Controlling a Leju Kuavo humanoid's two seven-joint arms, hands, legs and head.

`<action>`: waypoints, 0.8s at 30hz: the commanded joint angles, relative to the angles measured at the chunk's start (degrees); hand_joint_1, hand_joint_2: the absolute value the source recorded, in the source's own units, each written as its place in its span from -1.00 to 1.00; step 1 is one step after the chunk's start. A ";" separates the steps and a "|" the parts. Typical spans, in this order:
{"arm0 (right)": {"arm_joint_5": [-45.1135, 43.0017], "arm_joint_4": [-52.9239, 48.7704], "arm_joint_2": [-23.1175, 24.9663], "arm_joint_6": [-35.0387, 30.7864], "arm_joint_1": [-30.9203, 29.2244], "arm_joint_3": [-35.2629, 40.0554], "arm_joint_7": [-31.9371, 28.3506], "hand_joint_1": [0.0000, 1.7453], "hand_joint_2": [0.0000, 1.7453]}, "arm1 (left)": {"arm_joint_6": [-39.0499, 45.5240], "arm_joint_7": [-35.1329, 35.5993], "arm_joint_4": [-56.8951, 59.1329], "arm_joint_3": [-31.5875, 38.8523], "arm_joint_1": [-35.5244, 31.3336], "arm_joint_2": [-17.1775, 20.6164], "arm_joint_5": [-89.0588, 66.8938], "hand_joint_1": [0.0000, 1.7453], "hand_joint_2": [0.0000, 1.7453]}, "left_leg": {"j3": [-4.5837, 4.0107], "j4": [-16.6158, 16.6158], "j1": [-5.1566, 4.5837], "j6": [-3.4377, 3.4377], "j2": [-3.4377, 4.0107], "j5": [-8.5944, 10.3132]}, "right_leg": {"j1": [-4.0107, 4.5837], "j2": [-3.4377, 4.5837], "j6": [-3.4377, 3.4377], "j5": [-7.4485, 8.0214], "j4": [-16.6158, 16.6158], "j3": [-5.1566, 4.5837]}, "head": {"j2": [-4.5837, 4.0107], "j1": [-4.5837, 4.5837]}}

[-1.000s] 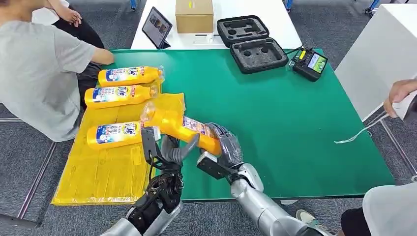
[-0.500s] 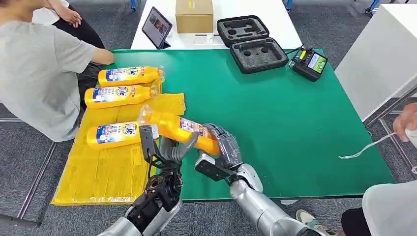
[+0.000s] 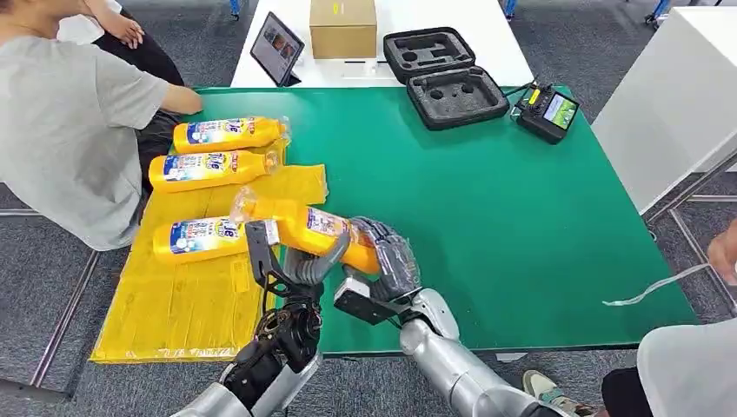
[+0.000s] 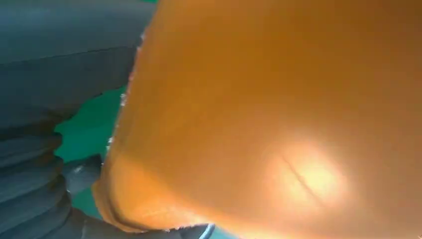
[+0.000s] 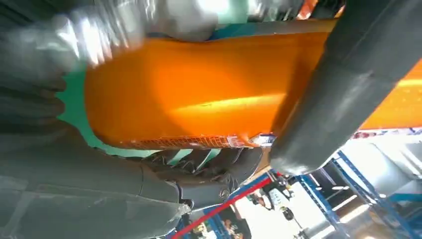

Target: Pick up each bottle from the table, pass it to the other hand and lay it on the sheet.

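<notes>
green table (image 3: 487, 226) with yellow sheet (image 3: 187, 300), foam case (image 3: 445, 78), controller (image 3: 546, 111)

three bottles (image 3: 215, 167) lie on sheet (image 3: 182, 300), seemingly.

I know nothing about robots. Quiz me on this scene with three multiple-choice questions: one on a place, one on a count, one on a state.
1. Where does the cardboard box stand?
A. white table beyond the green one
B. yellow sheet
C. floor

2. How many orange bottles are in view?
A. two
B. four
C. six

3. The bottle between the robot's hands is:
A. standing upright
B. held off the table
C. in the foam case

Answers:
1 A: the cardboard box stands on the white table.
2 B: three lie flat, one is held.
3 B: the right hand grips the held bottle.
</notes>
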 commanded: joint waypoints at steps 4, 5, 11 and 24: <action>2.91 -4.19 1.70 0.13 4.35 3.62 -0.31 1.00 1.00 | 0.21 -1.01 1.34 1.81 -3.07 -0.81 0.37 -1.00 1.00 | 0.11 0.00 0.05 -0.07 -0.08 -0.05 | 0.04 -0.01 -0.05 -0.06 -0.01 0.13 | 0.00 -0.02; 3.34 -4.67 1.78 0.13 4.77 3.53 -0.31 1.00 1.00 | 0.24 -0.95 1.16 1.86 -3.04 -0.81 0.49 -1.00 1.00 | 0.21 0.02 0.06 -0.09 -0.11 -0.11 | 0.05 -0.01 -0.06 -0.12 0.02 0.22 | 0.00 -0.02; 4.41 -5.07 2.78 0.13 6.53 3.97 -0.31 1.00 1.00 | 0.83 -3.08 -0.98 3.32 -2.55 -0.41 0.77 -1.00 1.00 | 0.07 -0.01 0.05 -0.06 -0.05 -0.04 | 0.04 0.01 -0.05 -0.04 -0.01 0.08 | 0.00 0.00; 2.81 -5.66 3.06 0.13 7.01 4.31 -0.31 -0.96 1.00 | 3.46 -7.15 -2.12 4.09 -1.94 0.10 -2.05 0.96 1.00 | 0.17 0.01 0.04 -0.08 -0.05 -0.09 | 0.03 0.04 -0.06 -0.10 0.03 0.17 | 0.00 0.00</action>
